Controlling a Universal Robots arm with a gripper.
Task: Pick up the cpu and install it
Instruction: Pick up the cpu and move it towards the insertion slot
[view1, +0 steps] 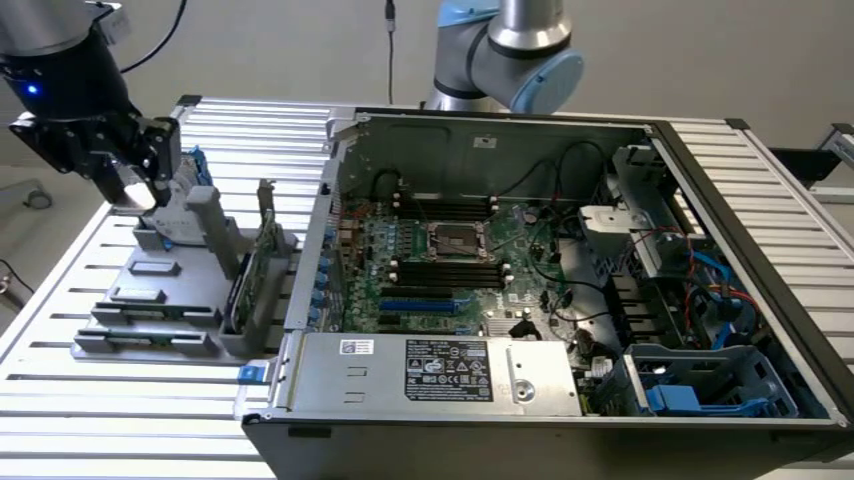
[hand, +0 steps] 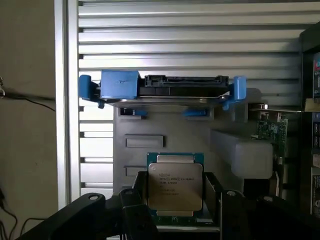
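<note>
Cpu sat clamped between the gripper fingers, metal top with its print facing the wrist camera, green edge showing around it. Jaws stood wide, closed on the cpu's two opposite sides. In the exterior view the gripper hung above the grey fixture, over its far end, with the cpu clear of the fixture surface.

On the fixture the hard drive with blue brackets stood upright at the far end, past the gripper. Green card stood on edge on the fixture side nearest the open computer case. The case lay beside the fixture on the same slatted table. Motherboard socket inside the case was well apart from the fixture.
</note>
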